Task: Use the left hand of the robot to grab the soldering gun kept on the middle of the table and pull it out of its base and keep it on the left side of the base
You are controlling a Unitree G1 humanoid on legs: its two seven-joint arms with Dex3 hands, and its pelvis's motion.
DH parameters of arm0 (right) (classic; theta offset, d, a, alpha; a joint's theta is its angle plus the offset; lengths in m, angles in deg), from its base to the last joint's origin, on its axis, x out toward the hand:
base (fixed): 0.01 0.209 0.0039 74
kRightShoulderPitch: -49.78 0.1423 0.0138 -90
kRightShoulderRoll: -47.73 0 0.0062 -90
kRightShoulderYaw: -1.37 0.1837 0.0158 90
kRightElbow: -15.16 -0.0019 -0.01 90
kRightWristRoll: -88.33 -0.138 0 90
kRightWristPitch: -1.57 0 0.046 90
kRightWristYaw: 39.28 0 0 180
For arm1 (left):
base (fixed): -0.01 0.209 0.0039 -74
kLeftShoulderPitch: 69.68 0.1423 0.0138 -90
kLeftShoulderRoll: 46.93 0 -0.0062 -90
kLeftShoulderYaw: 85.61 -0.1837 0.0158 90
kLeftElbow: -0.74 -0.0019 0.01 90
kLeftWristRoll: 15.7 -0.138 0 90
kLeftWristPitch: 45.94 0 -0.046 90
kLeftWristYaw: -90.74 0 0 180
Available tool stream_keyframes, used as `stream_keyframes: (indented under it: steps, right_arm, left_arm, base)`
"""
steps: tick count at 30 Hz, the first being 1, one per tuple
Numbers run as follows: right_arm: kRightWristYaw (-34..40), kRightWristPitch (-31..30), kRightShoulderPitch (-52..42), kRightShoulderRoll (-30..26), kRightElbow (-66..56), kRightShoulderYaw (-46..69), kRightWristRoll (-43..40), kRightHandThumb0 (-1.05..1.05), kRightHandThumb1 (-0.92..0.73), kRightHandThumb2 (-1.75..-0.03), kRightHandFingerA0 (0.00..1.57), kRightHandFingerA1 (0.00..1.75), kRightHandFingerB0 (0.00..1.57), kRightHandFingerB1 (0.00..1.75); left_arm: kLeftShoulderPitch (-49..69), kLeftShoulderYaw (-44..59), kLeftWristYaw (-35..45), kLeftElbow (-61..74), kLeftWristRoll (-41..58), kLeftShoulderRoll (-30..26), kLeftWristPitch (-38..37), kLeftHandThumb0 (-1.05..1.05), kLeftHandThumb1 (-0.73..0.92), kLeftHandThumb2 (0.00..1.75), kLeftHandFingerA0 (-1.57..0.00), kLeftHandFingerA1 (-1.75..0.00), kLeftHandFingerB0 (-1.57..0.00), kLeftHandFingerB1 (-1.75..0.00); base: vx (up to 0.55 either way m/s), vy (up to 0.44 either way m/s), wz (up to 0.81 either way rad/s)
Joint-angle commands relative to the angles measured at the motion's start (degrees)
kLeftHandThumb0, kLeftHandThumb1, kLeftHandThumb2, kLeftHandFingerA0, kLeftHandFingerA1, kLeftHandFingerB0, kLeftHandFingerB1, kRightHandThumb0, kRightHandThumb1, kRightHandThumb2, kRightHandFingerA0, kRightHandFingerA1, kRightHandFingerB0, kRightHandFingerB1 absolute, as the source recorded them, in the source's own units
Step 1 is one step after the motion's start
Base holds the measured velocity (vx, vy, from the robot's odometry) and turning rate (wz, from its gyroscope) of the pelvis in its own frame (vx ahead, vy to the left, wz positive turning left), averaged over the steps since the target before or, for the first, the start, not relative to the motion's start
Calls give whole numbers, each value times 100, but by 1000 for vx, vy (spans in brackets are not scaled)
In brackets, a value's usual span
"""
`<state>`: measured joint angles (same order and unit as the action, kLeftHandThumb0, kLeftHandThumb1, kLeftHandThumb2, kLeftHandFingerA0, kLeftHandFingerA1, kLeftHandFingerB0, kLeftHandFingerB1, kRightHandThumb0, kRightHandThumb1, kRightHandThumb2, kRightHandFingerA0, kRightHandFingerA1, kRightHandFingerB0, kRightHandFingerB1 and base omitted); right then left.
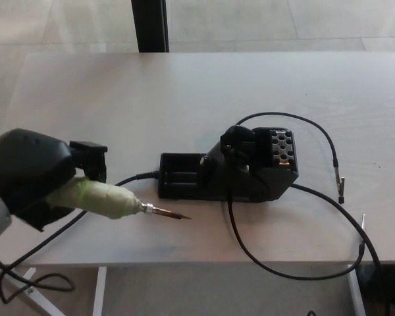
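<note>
In the head view we see our left hand [33, 174] at the lower left of the frame, closed around the soldering gun [115, 201]. The gun's metal tip points right, just above the tabletop [184, 92], clear of the black base [227, 168] at centre. Our right hand is out of frame.

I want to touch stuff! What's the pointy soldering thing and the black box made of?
The pale green-handled soldering gun in the robot's black left hand seems to have a matte rubbery or plastic grip and a shiny metal tip, which glints. The black boxy base looks like hard matte plastic, dull with moulded holes. The pale table looks like smooth laminate or wood.
</note>
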<state>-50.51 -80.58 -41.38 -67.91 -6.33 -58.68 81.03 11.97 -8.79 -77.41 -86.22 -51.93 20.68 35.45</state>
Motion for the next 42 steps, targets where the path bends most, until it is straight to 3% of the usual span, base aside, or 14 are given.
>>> stream_keyframes:
  steps: [1, 5, 8, 9, 13, 15, 18, 19, 21, 24, 36, 37, 41, 42]
  right_arm:
    - [80, 102, 9, -129, 9, 49, -143, -57, -52, -86, 51, 65, 27, 49]
    - [104, 110, -45, -113, -7, 13, -109, -52, -65, -59, 54, 59, 30, 35]
    - [123, 120, -27, -115, 4, -19, -80, -58, -52, -86, 50, 65, 24, 48]
    - [122, 136, -36, -115, 2, -15, -85, -53, -64, -59, 54, 59, 31, 36]
    - [91, 134, -51, -101, -33, 37, -148, -59, -51, -85, 53, 67, 26, 49]
    - [106, 116, -65, -123, -21, 45, -149, -52, -64, -59, 59, 60, 33, 37]
    - [101, 117, -81, -121, -51, 46, -157, -56, -50, -86, 56, 68, 27, 50]
    - [97, 81, -75, -121, -57, 57, -176, -52, -64, -59, 61, 62, 33, 37]
    - [96, 67, -54, -115, -28, 28, -159, -55, -50, -87, 58, 69, 26, 49]
    - [124, 71, -27, -122, -29, 28, -177, -52, -64, -59, 62, 63, 34, 37]
    - [112, 49, -14, -173, -109, 1, -207, -55, -50, -86, 56, 69, 26, 49]
    - [102, 59, -10, -176, -99, 6, -214, -52, -64, -59, 60, 63, 32, 37]
    - [57, 76, -34, -174, -91, 40, -258, -58, -51, -86, 55, 69, 25, 49]
    - [63, 84, -35, -172, -82, 39, -256, -52, -63, -59, 59, 65, 31, 36]
  left_arm:
    - [-7, -192, -196, -416, -210, 263, -18, -8, 58, 105, -84, -175, -70, -154]
    - [-135, -339, -326, -738, -380, 419, -70, -9, 62, 95, -82, -175, -67, -157]
    - [-271, -432, -270, -904, -473, 530, 86, -10, 65, 90, -77, -175, -66, -153]
    - [-282, -455, -318, -943, -506, 565, 89, -8, 66, 84, -78, -174, -66, -150]
    - [-277, -536, -399, -1066, -612, 684, 120, -10, 71, 80, -83, -169, -69, -136]
    - [-310, -718, -214, -1138, -848, 831, 467, -16, 71, 75, -85, -146, -64, -70]
    - [-413, -871, -133, -1366, -949, 911, 621, -16, 68, 70, -68, -132, -48, -54]
    - [-476, -925, -64, -1514, -926, 936, 639, -18, 68, 68, -58, -109, -41, -50]
    - [-539, -1145, 343, -1400, -1197, 797, 830, -32, 72, 61, -35, -57, -27, -40]
    - [-718, -1312, 524, -1391, -1322, 741, 938, -41, 70, 60, -28, -56, -28, -38]
    - [-777, -1588, 1082, -879, -1910, 215, 1194, -67, 53, 89, 0, -31, -12, -45]
    - [-790, -1566, 1202, -852, -1870, 188, 1216, -72, 53, 89, 0, -25, -10, -40]
    - [-829, -1404, 1693, -694, -1526, 43, 1159, -72, 66, 76, 0, 0, -3, -21]
    - [-855, -1327, 1865, -658, -1354, 14, 1168, -85, 60, 82, 0, 0, 0, 0]
  base:
    - [0, 0, 0]
    - [0, 0, 0]
    - [0, 0, 0]
    - [0, 0, 0]
    - [0, 0, 0]
    - [0, 0, 0]
    - [0, 0, 0]
    - [0, 0, 0]
    - [0, 0, 0]
    - [0, 0, 0]
    - [0, 0, 0]
    - [0, 0, 0]
    - [0, 0, 0]
    - [0, 0, 0]
